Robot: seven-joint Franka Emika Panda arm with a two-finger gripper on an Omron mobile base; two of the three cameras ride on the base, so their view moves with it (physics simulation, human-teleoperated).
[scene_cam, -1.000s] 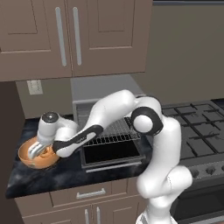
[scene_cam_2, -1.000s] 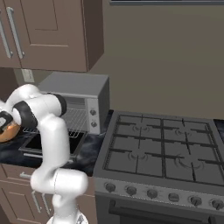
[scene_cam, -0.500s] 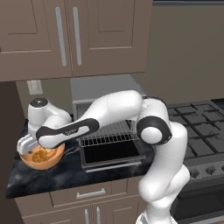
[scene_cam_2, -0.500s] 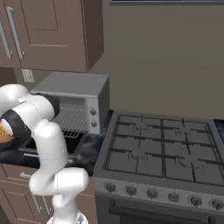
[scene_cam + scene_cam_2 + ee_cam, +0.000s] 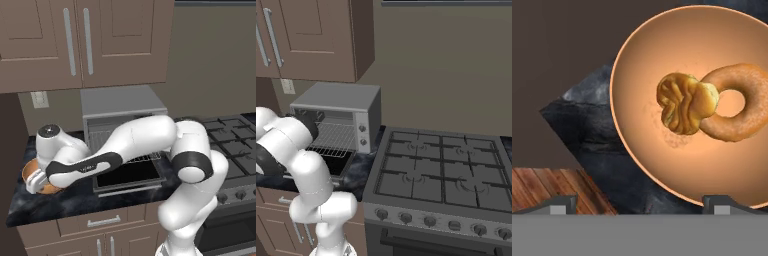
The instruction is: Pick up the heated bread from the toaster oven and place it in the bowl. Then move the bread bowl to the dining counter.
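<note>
Toaster oven point(image 5: 338, 117) on the counter ahead, door point(image 5: 323, 160) dropped open, wire rack point(image 5: 333, 137) bare. Gas stove point(image 5: 441, 172) to its right. My arm point(image 5: 293, 160) reaches left.

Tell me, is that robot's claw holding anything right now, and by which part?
Nothing is held. The gripper is open above the bowl, and the heated bread lies loose inside it, leaning against a ring-shaped piece.

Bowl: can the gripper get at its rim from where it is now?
Probably yes. The open gripper hangs right over the bowl, nothing between them; the bread and a donut sit mid-bowl, leaving the near rim free.
</note>
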